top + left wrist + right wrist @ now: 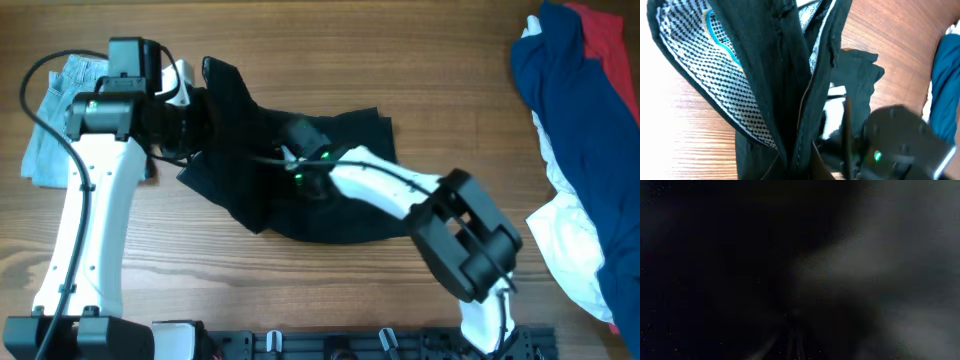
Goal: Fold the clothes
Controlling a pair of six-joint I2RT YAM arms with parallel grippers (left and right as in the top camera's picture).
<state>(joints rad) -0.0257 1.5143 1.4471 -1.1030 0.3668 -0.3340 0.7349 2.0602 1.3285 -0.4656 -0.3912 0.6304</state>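
The clothes here are chiefly a large black garment, lying crumpled mid-table. My left gripper is shut on its left end and holds it lifted. In the left wrist view the fabric hangs from the gripper, and a black-and-white checked lining shows. My right gripper is shut and pressed into a bunched fold at the garment's middle. Dark cloth fills the right wrist view around the gripper, hiding what it grips.
A light-blue denim piece lies at the left edge under the left arm. At the right edge there is a pile of navy, red and white clothes. Bare wooden tabletop lies between.
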